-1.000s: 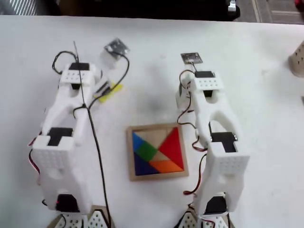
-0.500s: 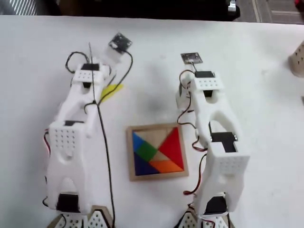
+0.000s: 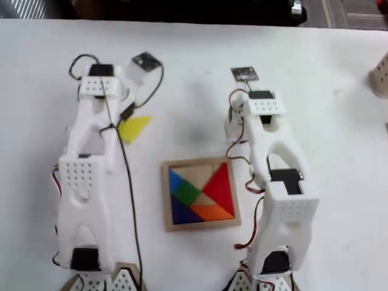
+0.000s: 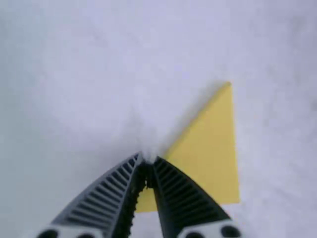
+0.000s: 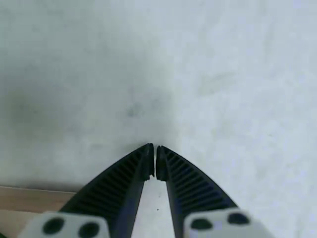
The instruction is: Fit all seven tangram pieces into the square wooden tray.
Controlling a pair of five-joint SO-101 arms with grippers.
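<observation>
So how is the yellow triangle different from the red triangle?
The yellow triangle lies loose on the white table beside the left arm, while the red triangle sits inside the wooden tray. The yellow triangle lies alone, but the red triangle is packed against other coloured pieces. The red triangle looks larger than the yellow one. Both are flat triangular pieces lying level.

1. We see the square wooden tray [image 3: 197, 162] lying flat on the white table [image 3: 182, 73]; coloured pieces [image 3: 221, 187] in blue, green, red, orange and dark blue sit flush inside it, with pale wood-toned patches between them.
2. We find the yellow triangle [image 3: 134, 128] flat on the table; it lies outside the tray, away from its far left corner.
</observation>
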